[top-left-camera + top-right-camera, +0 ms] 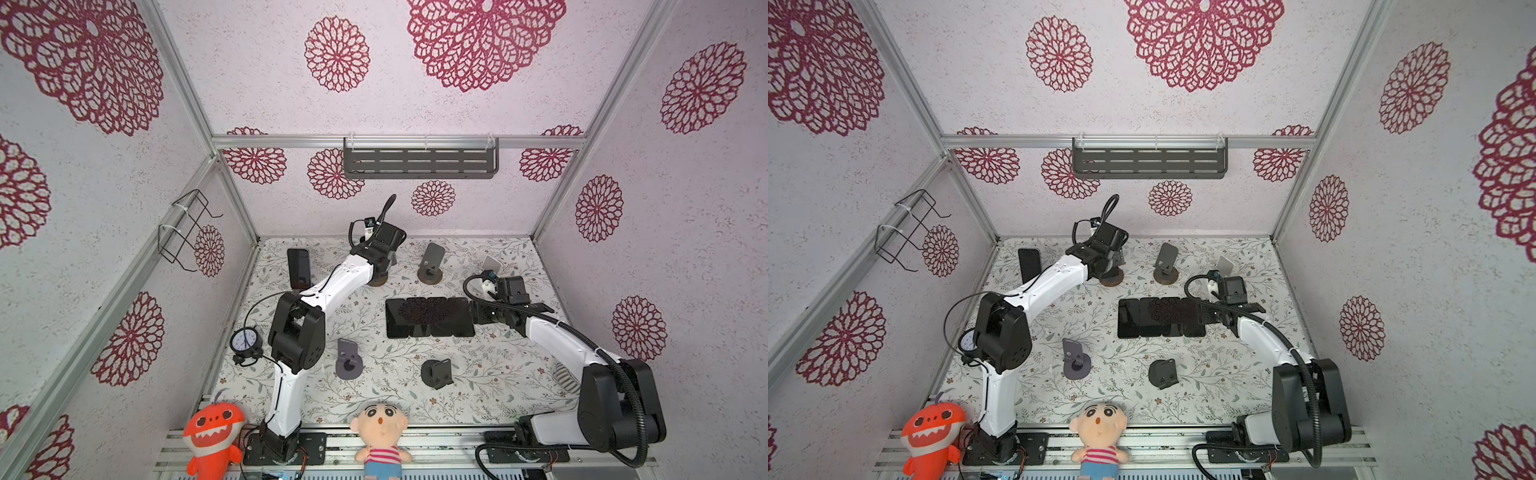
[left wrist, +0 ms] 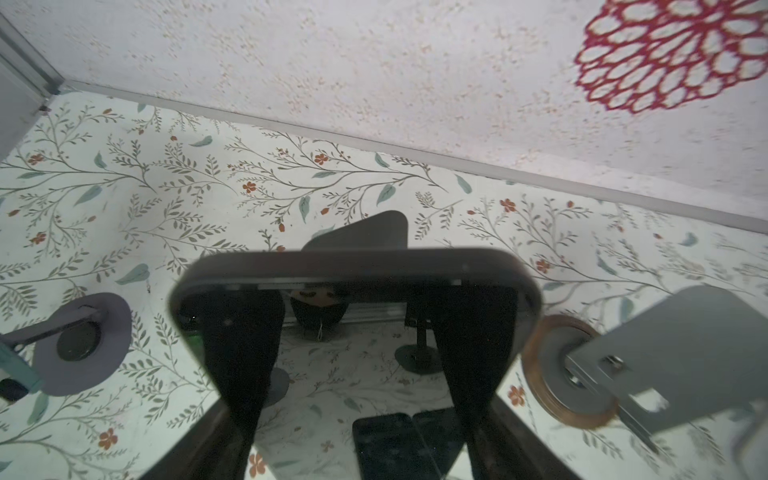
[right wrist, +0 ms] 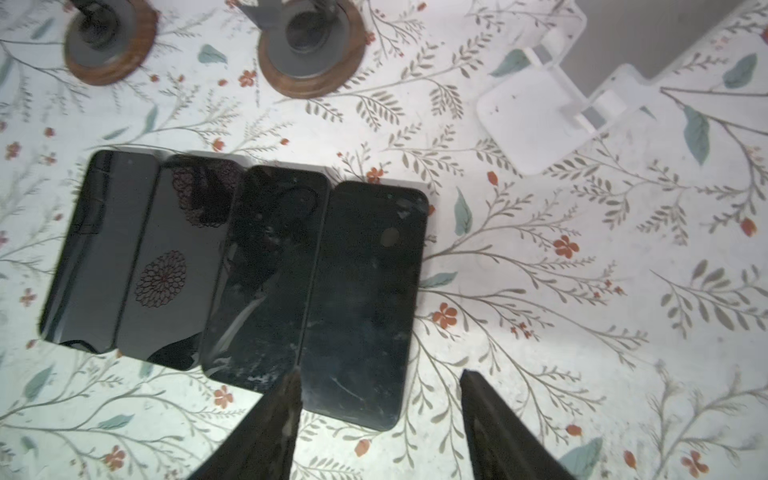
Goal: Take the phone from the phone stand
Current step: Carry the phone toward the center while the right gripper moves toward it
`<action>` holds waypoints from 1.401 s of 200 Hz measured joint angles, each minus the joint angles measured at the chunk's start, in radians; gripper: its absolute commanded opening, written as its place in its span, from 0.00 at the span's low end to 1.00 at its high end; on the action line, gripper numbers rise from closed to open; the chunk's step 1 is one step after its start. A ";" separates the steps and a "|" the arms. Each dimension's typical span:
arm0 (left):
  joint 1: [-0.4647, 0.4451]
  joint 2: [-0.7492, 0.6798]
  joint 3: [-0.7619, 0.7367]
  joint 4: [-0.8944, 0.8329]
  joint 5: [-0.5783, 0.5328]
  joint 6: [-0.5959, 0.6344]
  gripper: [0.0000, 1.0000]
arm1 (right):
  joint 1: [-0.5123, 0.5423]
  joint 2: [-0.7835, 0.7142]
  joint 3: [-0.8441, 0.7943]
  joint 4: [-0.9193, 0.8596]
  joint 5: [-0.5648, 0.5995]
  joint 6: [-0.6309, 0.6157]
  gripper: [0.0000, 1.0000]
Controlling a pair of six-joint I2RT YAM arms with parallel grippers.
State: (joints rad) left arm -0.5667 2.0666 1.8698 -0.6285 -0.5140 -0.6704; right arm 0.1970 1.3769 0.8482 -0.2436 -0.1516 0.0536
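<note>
- Left wrist view is filled by the phone point(image 2: 353, 270), its glossy screen facing the camera. The back plate of the phone stand point(image 2: 365, 230) shows just behind its upper edge.
- The left gripper point(image 2: 353, 399) has its fingers spread wide, 1 at each side edge of the phone. Whether they press on it or only flank it cannot be told.
- Judged from this, the phone is not yet clear of the stand. Whether it has begun to lift cannot be told either.
- In both top views this gripper sits on the far side of the row of 4 phones point(image 1: 430, 318), which lie flat side by side on the counter point(image 1: 415, 399).
- The right gripper point(image 3: 380, 376) hovers at the right end of that row, fingers apart and nothing between them.
- 4 stands hold nothing. A wood-based stand point(image 1: 432, 262) and a white stand point(image 1: 490, 262) are on the far side of the row. A grey stand point(image 1: 348, 361) and a black stand point(image 1: 436, 372) are on its near side.
- That count suggests 4 removals are done.
- A second phone point(image 1: 298, 266) stands propped far to the left of the row, so it probably remains to be removed too.
- What is left for this phone is a firm hold, a lift off the stand and a place on the counter, probably beside the row.
</note>
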 measured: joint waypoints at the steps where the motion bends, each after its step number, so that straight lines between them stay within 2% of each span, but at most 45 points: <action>1: 0.000 -0.002 -0.001 -0.001 0.003 0.000 0.62 | 0.001 0.000 0.002 0.000 -0.005 0.000 0.64; 45: 0.000 -0.111 -0.065 -0.033 0.190 0.001 0.62 | 0.067 -0.016 0.019 0.088 -0.201 0.039 0.64; 88: 0.002 -0.185 -0.202 -0.017 0.426 -0.006 0.62 | 0.177 0.015 0.026 0.315 -0.351 0.165 0.66; 133: 0.006 -0.203 -0.295 0.033 0.604 -0.034 0.62 | 0.253 0.154 0.071 0.481 -0.378 0.268 0.68; 188: 0.007 -0.239 -0.338 0.097 0.666 -0.066 0.62 | 0.291 0.278 0.096 0.578 -0.380 0.361 0.61; 220: 0.013 -0.267 -0.375 0.139 0.665 -0.081 0.62 | 0.300 0.293 0.106 0.616 -0.398 0.403 0.44; 237: 0.018 -0.281 -0.402 0.176 0.667 -0.090 0.62 | 0.304 0.293 0.111 0.632 -0.412 0.422 0.26; 256: 0.024 -0.294 -0.442 0.228 0.671 -0.101 0.64 | 0.309 0.294 0.118 0.640 -0.433 0.424 0.12; 268: 0.030 -0.303 -0.468 0.260 0.671 -0.107 0.70 | 0.316 0.294 0.122 0.643 -0.455 0.430 0.05; 280: 0.034 -0.317 -0.491 0.280 0.678 -0.112 0.83 | 0.318 0.294 0.124 0.647 -0.463 0.433 0.00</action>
State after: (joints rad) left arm -0.5327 1.7496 1.3785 -0.3481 0.1638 -0.7822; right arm 0.5148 1.6711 0.9718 0.4034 -0.6144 0.4862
